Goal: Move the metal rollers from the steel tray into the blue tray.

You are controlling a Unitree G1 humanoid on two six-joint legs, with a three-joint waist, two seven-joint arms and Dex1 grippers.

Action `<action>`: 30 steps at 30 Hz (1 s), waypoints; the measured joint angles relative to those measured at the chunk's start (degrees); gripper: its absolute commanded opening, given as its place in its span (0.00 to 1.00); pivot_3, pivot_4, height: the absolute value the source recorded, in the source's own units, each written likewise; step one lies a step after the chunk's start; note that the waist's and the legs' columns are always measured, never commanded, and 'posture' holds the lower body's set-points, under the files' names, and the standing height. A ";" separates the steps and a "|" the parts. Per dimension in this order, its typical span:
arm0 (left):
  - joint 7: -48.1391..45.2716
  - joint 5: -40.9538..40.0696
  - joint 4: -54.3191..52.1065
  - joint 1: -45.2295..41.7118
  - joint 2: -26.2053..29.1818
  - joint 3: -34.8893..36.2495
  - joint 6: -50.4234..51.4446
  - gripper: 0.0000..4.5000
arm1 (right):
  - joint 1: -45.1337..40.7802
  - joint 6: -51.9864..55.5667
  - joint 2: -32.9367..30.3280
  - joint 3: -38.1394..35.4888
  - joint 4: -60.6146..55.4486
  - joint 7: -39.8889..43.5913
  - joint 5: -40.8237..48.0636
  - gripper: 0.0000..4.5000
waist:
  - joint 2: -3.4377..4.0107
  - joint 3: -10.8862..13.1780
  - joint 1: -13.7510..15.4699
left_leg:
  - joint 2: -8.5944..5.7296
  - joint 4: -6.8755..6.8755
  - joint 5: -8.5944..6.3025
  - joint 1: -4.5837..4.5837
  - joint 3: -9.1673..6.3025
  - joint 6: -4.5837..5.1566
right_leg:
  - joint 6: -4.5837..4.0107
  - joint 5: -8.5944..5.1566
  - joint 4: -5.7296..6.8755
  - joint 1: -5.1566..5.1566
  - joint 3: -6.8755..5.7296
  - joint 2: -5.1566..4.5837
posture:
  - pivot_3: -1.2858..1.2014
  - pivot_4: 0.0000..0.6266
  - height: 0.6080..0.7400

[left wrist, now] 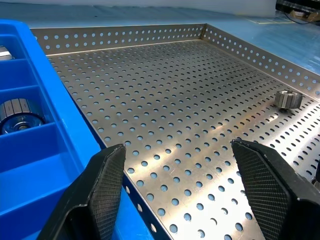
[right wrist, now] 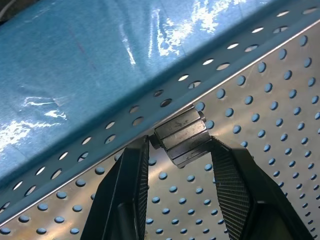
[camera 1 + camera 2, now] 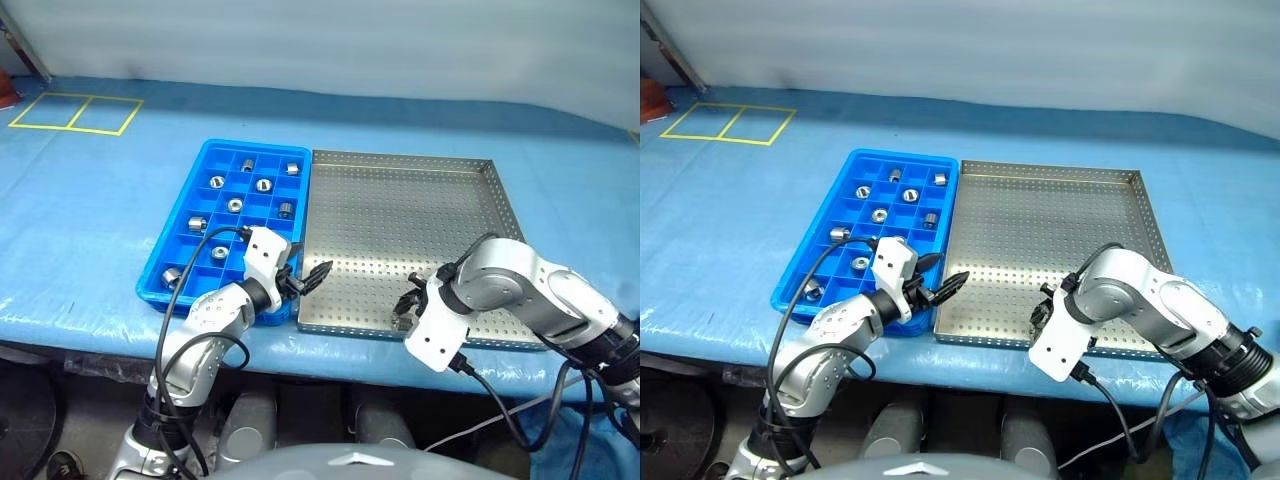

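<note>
the bench point(image 3: 90, 200) has a blue cover, a little wrinkled and shiny near the front edge. at its far left corner yellow tape lines point(image 3: 76, 113) make two squares side by side. behind it is a pale wall point(image 3: 330, 40).

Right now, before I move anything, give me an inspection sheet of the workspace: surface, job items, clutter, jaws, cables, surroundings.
Surface: blue cloth covers the table, wrinkled at the near edge.
Steel tray: perforated floor mostly bare; one metal roller lies against its near rim.
Blue tray: beside the steel tray, on the robot's left; about nine rollers sit in separate compartments.
Clutter: nothing seen.
Right gripper: pointing down at the near rim, jaws closed on the metal roller.
Left gripper: jaws open and empty, over the seam between the two trays.
Cables: black cable loops from the left wrist; another hangs below the right wrist.
Surroundings: yellow tape squares at the far left.
</note>
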 measured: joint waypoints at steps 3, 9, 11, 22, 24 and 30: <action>0.00 -0.05 -0.24 0.53 0.85 1.27 0.08 0.82 | -1.35 6.79 4.61 -2.49 1.69 -3.85 -1.13 0.34 | -0.02 0.01 -0.39 | 0.00 0.05 0.01 0.01 -0.01 -0.02 | -0.01 0.01 0.04 0.01 0.00 0.01 | 0.60 0.24 1.00; -1.41 -0.79 -6.64 4.14 6.59 5.07 0.19 0.82 | -1.99 35.56 22.33 -14.91 0.78 -13.40 5.13 0.34 | -0.09 0.05 -0.28 | 0.04 -0.08 0.02 -0.01 -0.21 -0.03 | -0.12 -0.02 0.11 0.00 -0.10 0.08 | 0.61 0.24 1.00; -2.35 -0.50 -8.95 5.29 9.34 6.30 -0.14 0.82 | -1.05 45.91 29.57 -17.85 -0.90 -16.98 9.24 0.34 | -0.05 0.03 -0.11 | 0.03 -0.12 0.02 -0.02 -0.24 -0.04 | -0.17 -0.05 0.15 -0.03 -0.11 0.08 | 0.61 0.24 1.00; -0.27 -0.98 -18.37 10.06 14.55 21.05 -0.21 0.82 | 1.07 70.57 53.87 -24.39 -2.20 -37.28 22.85 0.34 | -0.04 0.03 1.14 | 0.04 -0.11 0.04 -0.11 -0.16 -0.07 | -0.21 -0.08 0.39 -0.32 -0.11 0.08 | 0.65 0.24 1.00; 2.55 -0.56 -19.43 11.00 14.57 22.84 4.04 0.82 | 0.81 70.55 54.68 -22.81 -0.85 -39.03 24.14 0.34 | -0.03 0.03 1.23 | 0.04 -0.12 0.04 -0.08 -0.15 -0.07 | -0.24 -0.11 0.48 -0.34 -0.10 0.08 | 0.65 0.24 1.00; 6.29 2.01 -19.52 13.79 16.47 23.53 12.35 0.82 | 0.82 70.95 54.00 -16.54 2.43 -40.77 26.78 0.34 | -0.05 0.03 1.71 | 0.11 -0.16 0.04 -0.11 -0.17 -0.07 | -0.38 -0.21 0.72 -0.52 -0.13 0.16 | 0.66 0.24 1.00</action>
